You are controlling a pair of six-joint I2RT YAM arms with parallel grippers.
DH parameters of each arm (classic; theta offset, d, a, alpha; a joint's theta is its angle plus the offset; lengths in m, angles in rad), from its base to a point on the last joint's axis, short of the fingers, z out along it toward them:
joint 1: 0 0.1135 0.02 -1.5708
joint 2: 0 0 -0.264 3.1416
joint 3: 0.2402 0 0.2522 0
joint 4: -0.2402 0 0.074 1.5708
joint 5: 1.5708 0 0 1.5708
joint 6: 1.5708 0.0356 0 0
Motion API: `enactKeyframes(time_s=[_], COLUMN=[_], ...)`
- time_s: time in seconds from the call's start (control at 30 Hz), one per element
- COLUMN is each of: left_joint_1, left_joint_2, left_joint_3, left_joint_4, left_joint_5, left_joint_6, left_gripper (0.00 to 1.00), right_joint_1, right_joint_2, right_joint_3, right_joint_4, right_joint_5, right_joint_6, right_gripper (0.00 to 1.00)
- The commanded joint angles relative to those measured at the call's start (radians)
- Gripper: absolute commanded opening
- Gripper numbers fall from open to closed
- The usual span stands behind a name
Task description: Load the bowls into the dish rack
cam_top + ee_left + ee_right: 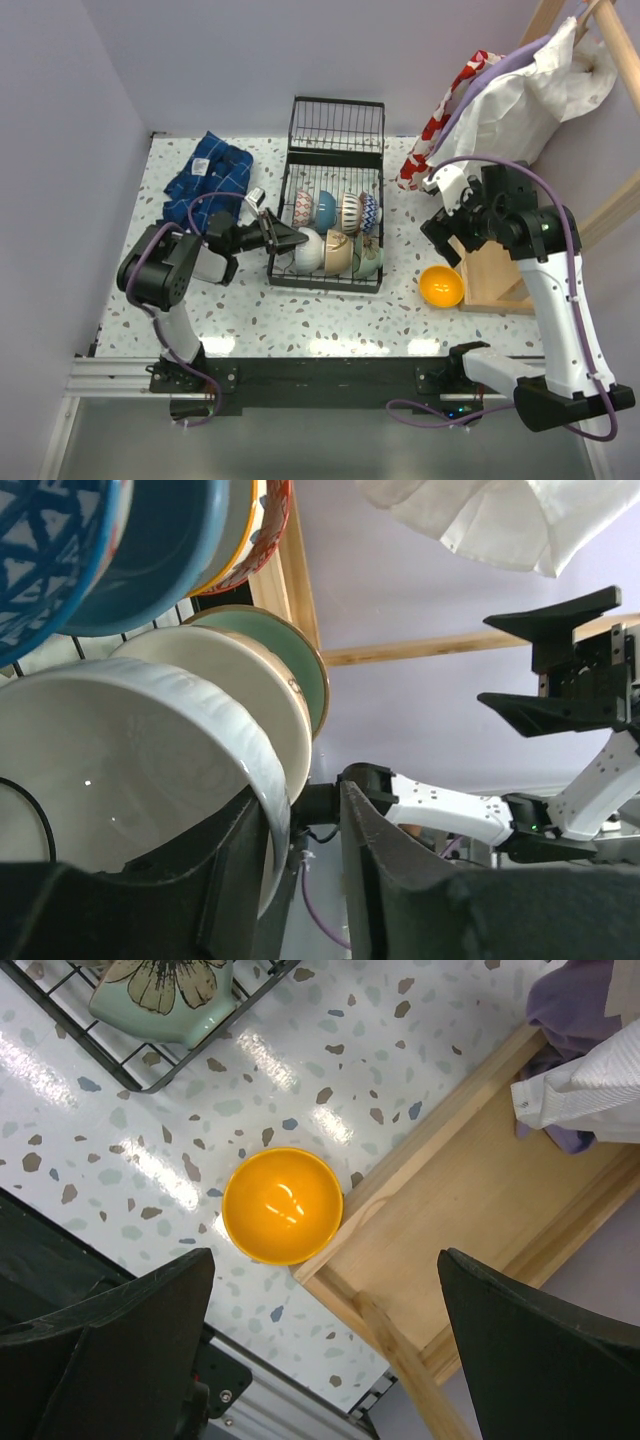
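Left hand (297,240) points rightward, fingers (400,880) straddling rim of white bowl (120,770).

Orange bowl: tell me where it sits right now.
In the top view, the orange bowl lies on the table right of the dish rack, against the wooden stand's base, under the right end effector.

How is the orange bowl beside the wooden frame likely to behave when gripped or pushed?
The orange bowl looks glossy, so it may slip in a grip. Its rounded shape suggests it could rock or slide if nudged. It sits against the wooden frame, which probably blocks movement that way.
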Motion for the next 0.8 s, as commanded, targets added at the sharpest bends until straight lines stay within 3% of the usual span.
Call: enactKeyframes(time_s=[0.0,0.17,0.3,0.43,0.6,0.77], left_joint_1=[0.013,0.043,0.097,0.149,0.177,0.099], left_joint_2=[-0.101,-0.178,-0.235,-0.256,-0.446,-0.589], left_joint_3=[0.034,0.096,0.265,0.369,0.465,0.601], left_joint_4=[-0.177,-0.447,-1.054,-1.312,-1.458,-1.531], left_joint_5=[0.012,0.005,-0.141,-0.25,-0.262,-0.035], left_joint_6=[0.194,0.415,0.767,1.027,1.32,1.708], left_gripper=[0.41,0.49,0.54,0.54,0.54,0.61], right_joint_1=[-0.001,-0.001,-0.001,-0.001,-0.001,-0.006], right_joint_2=[-0.025,-0.041,-0.074,-0.115,-0.17,-0.277], right_joint_3=[-0.002,-0.011,-0.04,-0.055,-0.081,-0.112], right_joint_4=[0.018,0.033,0.035,0.036,0.033,-0.01], right_joint_5=[-0.01,-0.007,-0.009,-0.01,0.029,0.04], right_joint_6=[-0.006,-0.008,-0.006,-0.002,0.034,0.043], right_gripper=[0.99,0.99,0.99,0.99,0.99,0.99])
